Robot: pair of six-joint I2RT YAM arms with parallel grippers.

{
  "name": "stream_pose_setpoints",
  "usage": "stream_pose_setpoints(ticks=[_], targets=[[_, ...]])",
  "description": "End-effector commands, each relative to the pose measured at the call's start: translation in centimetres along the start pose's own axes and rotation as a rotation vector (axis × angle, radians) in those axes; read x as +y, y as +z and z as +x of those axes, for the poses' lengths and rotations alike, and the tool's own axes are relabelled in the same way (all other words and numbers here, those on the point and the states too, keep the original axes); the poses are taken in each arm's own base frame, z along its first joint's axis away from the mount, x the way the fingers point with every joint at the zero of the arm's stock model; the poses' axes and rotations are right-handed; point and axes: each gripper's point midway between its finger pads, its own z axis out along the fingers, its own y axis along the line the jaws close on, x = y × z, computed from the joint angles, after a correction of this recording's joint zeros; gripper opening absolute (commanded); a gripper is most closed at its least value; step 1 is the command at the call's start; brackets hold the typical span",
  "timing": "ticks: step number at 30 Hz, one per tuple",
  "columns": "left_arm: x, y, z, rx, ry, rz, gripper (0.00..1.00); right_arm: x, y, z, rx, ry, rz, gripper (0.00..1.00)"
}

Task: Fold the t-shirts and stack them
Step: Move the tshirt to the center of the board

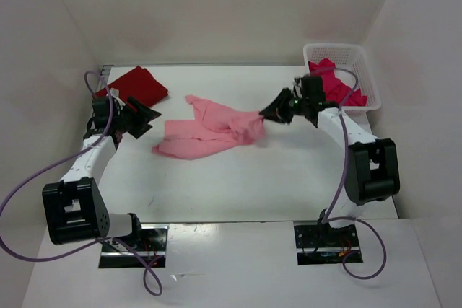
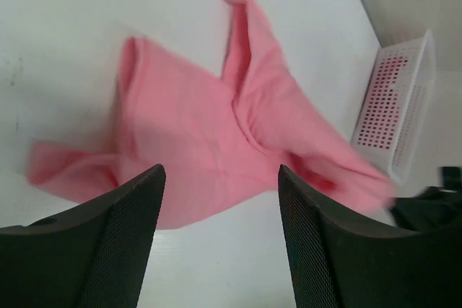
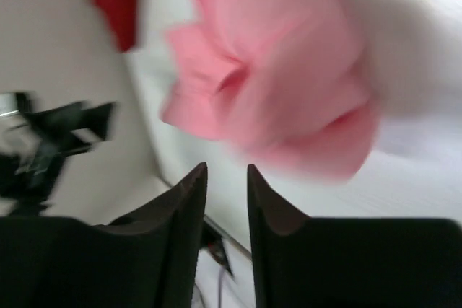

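The light pink t-shirt (image 1: pixel 209 133) lies crumpled and spread in the middle of the table; it also shows in the left wrist view (image 2: pixel 209 128) and, blurred, in the right wrist view (image 3: pixel 274 70). My right gripper (image 1: pixel 268 115) (image 3: pixel 227 167) is at the shirt's right end, its jaws a narrow gap apart with nothing between them. My left gripper (image 1: pixel 144 119) (image 2: pixel 220 171) is wide open and empty, just left of the shirt. The dark red t-shirt (image 1: pixel 138 86) lies folded at the back left. The crimson-magenta t-shirt (image 1: pixel 333 84) sits in the basket.
The white plastic mesh basket (image 1: pixel 361 59) stands at the back right corner, also in the left wrist view (image 2: pixel 397 106). White walls close the table on the left, back and right. The left arm (image 3: pixel 50 142) shows blurred in the right wrist view.
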Motion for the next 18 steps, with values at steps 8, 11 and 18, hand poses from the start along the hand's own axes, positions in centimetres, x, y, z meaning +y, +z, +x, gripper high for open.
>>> stream_pose_setpoints(ticks=[8,11,18], targets=[[2.5,-0.4,0.5,-0.029,0.068,-0.084,0.65,-5.1,-0.9,0.9,-0.071,-0.132,0.26,0.25],[1.3,0.1,1.9,-0.005,0.099,-0.081,0.55,-4.9,0.9,2.9,-0.015,-0.178,0.292,0.05],[2.9,4.1,4.7,0.069,0.154,-0.241,0.49,-3.4,4.3,5.9,0.071,-0.276,0.299,0.0]])
